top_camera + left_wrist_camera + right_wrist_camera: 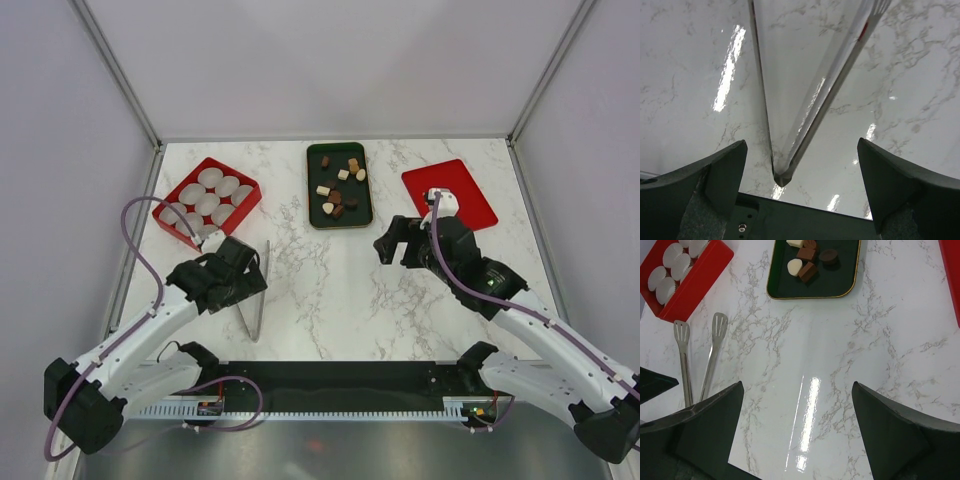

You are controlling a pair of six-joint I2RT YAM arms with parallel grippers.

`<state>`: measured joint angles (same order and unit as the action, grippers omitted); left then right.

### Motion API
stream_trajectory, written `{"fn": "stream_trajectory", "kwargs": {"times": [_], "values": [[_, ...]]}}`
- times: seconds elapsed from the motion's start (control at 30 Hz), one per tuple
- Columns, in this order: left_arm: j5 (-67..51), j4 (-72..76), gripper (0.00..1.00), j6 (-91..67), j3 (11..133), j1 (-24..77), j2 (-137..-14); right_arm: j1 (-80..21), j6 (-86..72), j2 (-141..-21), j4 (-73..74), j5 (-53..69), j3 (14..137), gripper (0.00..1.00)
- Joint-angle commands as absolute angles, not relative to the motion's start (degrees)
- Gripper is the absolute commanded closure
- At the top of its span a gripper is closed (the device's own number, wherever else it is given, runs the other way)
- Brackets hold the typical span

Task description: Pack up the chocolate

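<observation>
Your left gripper (pixel 801 145) hangs spread over the hinge end of the tongs (pixel 711 360) — a jaw on either side, gripping nothing, likely lined up to pick them up. Right gripper (pixel 797 385) is spread too, empty, parked over the table (pixel 880 355). Chocolate (pixel 335 197) sits loose in the green tray (pixel 318 165), mid-back. Cups (pixel 207 203) in the red box (pixel 243 210), far left, look empty. The box's near corner is behind your left arm — piece count too small to settle.

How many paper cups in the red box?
9 round white paper cups, three rows of three in the red box, far left; nearest one partly hidden by left arm.
</observation>
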<state>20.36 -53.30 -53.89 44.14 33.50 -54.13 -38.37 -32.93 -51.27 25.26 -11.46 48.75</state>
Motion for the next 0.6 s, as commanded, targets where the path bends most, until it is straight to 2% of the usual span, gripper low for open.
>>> {"fn": "stream_trajectory", "kwargs": {"times": [0.0, 0.23, 0.57], "values": [[20.6, -54.3, 0.0, -60.0, 41.5, 33.1, -54.5, -38.4, -31.3, -50.2, 24.2, -11.7, 48.0, 0.02], [18.0, -47.7, 0.0, -58.9, 37.1, 33.0, -58.5, -38.5, -30.5, -49.6, 23.8, -11.5, 47.0, 0.02], [10.6, -36.0, 0.03, -48.3, 34.3, 33.0, -63.5, -38.5, -30.1, -48.3, 23.0, -12.5, 45.7, 0.02]]}}
